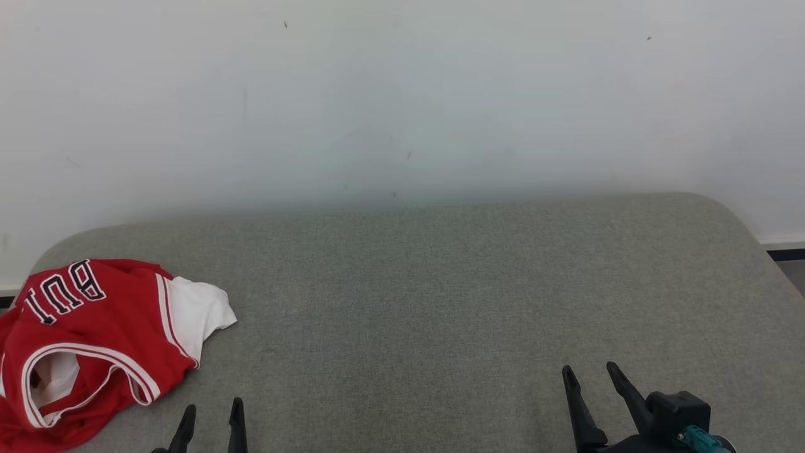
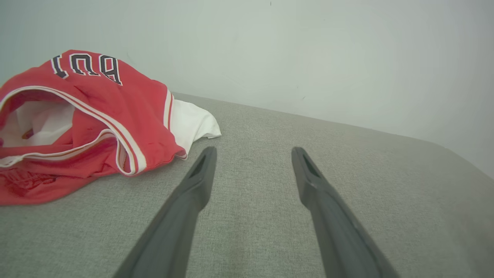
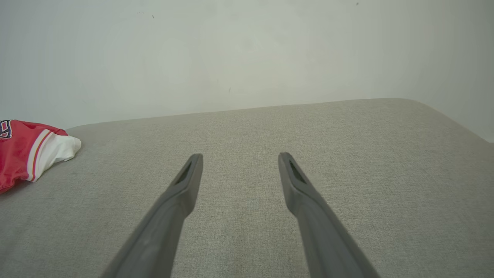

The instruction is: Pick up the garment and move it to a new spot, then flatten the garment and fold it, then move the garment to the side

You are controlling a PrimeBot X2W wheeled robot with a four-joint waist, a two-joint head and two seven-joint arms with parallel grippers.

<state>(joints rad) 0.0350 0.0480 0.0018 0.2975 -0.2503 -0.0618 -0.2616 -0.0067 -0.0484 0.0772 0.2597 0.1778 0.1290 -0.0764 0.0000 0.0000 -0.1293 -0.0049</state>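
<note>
A crumpled red jersey (image 1: 94, 340) with white trim, black lettering and a white lining lies bunched at the left end of the grey cushioned surface (image 1: 440, 302). The left wrist view shows the jersey (image 2: 88, 123) up close at the left, and the right wrist view catches the jersey (image 3: 27, 152) at its far left edge. My left gripper (image 1: 212, 412) stands open just right of the garment's near edge, apart from it, its fingers (image 2: 200, 173) empty. Far off at the lower right, my right gripper (image 1: 591, 374) is open over bare fabric, with nothing between its fingers (image 3: 189, 181).
A plain pale wall (image 1: 402, 94) rises right behind the surface. The cushion's rounded right corner (image 1: 748, 233) drops off to a dark skirting strip (image 1: 786, 254). Bare grey fabric stretches from the garment to the right end.
</note>
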